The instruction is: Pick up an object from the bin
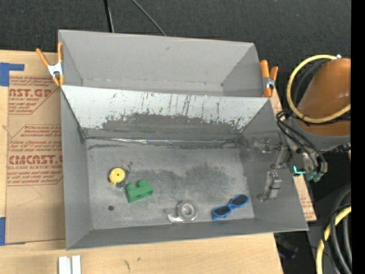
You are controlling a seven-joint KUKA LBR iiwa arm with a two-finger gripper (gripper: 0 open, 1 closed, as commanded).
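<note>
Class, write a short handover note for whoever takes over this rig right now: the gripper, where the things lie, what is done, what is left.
Gripper: at the right side of the bin, above its sloping wall, with nothing seen in it.
Things, all on the bin floor: blue piece front right, nearest the gripper; silvery ring front middle; green block and yellow disc at the left, close together.
Done: nothing picked yet.
Left: move over one thing, probably the blue piece, go down, grip, lift out.
</note>
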